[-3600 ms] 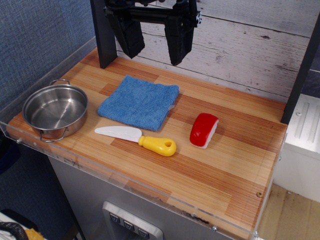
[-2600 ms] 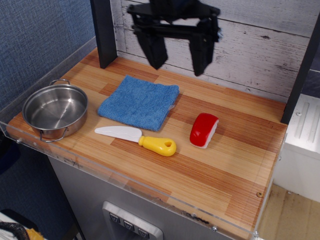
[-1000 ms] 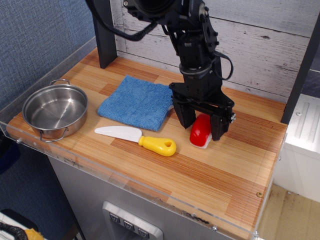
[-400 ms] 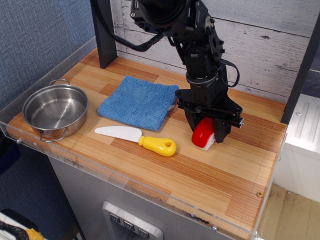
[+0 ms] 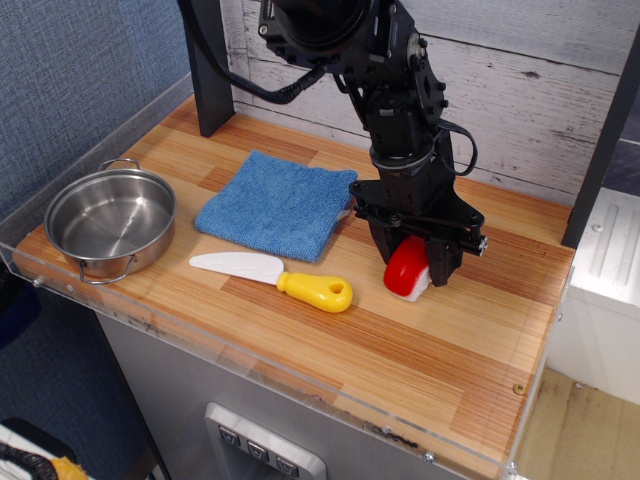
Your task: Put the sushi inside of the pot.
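Note:
The sushi (image 5: 405,272), a red-topped toy nigiri on a white base, sits at the table's middle right, low at the wooden top. My gripper (image 5: 412,264) comes straight down on it, with its black fingers (image 5: 443,266) closed against the sushi's two sides. The pot (image 5: 110,222), shiny steel with wire loop handles, stands empty at the table's left end, far from the gripper.
A blue folded cloth (image 5: 278,204) lies between pot and sushi. A yellow-handled white toy knife (image 5: 272,277) lies in front of the cloth. A black post (image 5: 208,60) stands at the back left. A clear rim edges the wooden table (image 5: 400,350).
The gripper came from high at the back, moved right and dropped over the sushi. Its fingers narrowed onto the sushi, which shifted slightly right.

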{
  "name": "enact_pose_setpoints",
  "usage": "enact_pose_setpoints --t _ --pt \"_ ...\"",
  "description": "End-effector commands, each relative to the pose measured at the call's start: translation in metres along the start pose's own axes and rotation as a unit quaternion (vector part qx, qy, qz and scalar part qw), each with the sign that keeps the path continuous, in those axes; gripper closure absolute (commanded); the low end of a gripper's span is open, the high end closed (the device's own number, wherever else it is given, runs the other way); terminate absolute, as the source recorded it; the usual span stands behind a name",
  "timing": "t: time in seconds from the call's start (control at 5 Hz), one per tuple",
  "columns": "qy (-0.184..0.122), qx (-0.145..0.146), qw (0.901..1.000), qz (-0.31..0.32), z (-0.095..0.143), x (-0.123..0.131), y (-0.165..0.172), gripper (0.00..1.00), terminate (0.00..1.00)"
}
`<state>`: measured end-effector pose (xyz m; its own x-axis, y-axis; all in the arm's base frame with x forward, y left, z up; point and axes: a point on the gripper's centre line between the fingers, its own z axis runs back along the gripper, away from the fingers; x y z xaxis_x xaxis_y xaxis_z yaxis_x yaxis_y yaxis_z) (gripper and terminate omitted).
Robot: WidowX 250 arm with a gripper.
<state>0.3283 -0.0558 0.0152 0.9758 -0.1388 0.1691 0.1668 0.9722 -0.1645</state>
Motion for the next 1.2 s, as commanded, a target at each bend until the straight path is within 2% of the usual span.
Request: enact_pose_setpoints --t 0.0,0.2,0.6,0.8,1.0 --pt "-0.020 -0.020 0.9986 -0.044 0.055 0.030 -0.013 1.00 0.00" --pt "-0.028 -0.013 0.9991 -0.029 0.087 0.032 -0.012 1.00 0.00" --pt "-0.032 -0.028 0.9974 0.058 0.150 -0.012 0.006 1.00 0.00" --pt "-0.046 -0.022 0.9932 0.105 0.176 -0.033 0.024 1.00 0.00" --pt "-0.064 -0.002 0.9865 0.151 0.197 -0.050 0.050 1.00 0.00"
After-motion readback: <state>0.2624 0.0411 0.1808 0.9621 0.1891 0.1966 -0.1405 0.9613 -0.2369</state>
